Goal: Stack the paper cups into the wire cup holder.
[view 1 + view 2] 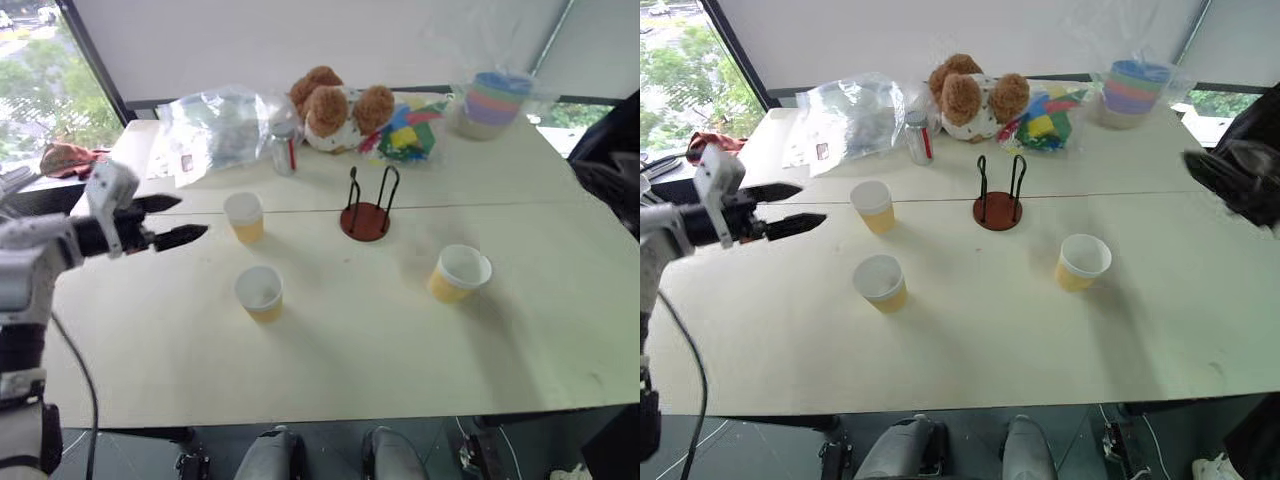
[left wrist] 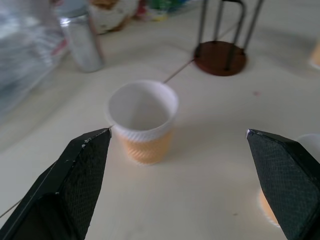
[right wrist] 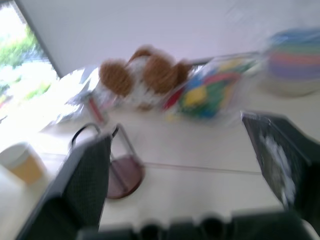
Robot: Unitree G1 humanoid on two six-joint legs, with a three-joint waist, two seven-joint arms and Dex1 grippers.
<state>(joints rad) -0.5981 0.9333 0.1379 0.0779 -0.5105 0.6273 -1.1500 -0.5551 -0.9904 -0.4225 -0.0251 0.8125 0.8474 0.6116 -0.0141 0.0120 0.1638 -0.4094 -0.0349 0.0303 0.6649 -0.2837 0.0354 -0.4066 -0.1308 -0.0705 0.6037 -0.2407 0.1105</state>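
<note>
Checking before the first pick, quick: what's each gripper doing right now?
Left gripper: open, empty, aimed at a paper cup.
Right gripper: open, holding nothing.

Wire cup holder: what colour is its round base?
Dark red-brown disc base under black wire loops; clearest in the left wrist view.

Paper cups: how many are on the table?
3. One paper cup left of the wire cup holder, one nearer the front edge, one right of it.
</note>
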